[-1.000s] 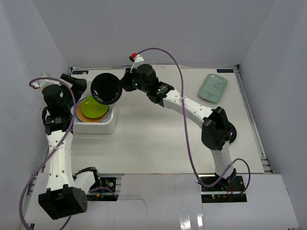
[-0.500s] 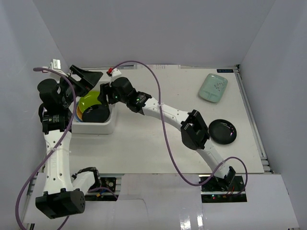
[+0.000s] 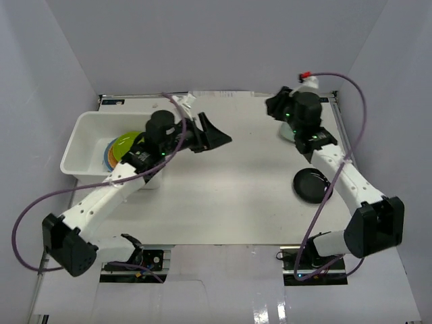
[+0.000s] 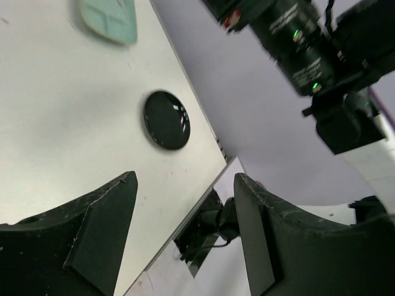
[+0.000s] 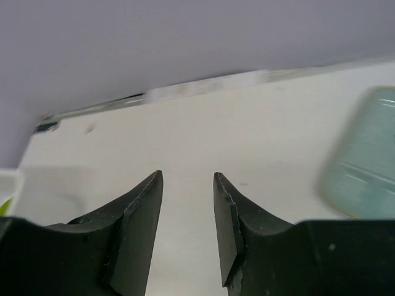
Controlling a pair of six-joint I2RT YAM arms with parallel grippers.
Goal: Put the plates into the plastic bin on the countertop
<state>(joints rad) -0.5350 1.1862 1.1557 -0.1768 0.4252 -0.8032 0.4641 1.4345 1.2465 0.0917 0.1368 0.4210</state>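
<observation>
The white plastic bin point(image 3: 75, 147) stands at the far left of the countertop point(image 3: 229, 196). A lime green plate point(image 3: 124, 146) lies in it on a light blue one, partly under my left arm. A glossy black plate point(image 3: 311, 183) lies on the right; it also shows in the left wrist view point(image 4: 166, 119). The pale mint plate point(image 5: 365, 165) lies at the far right, mostly hidden under my right wrist in the top view point(image 3: 286, 133). My left gripper point(image 3: 217, 138) is open and empty above the middle of the table point(image 4: 185, 185). My right gripper point(image 3: 275, 102) is open and empty point(image 5: 188, 179), left of the mint plate.
Pale grey walls close in the back and both sides. A metal rail point(image 3: 354, 169) runs along the right edge. A corner of the bin point(image 5: 6, 185) shows at the left of the right wrist view.
My right arm left a black plate in the bin and swung back to the far right, now empty. My left arm swung from the bin's left side out over the table's middle.
</observation>
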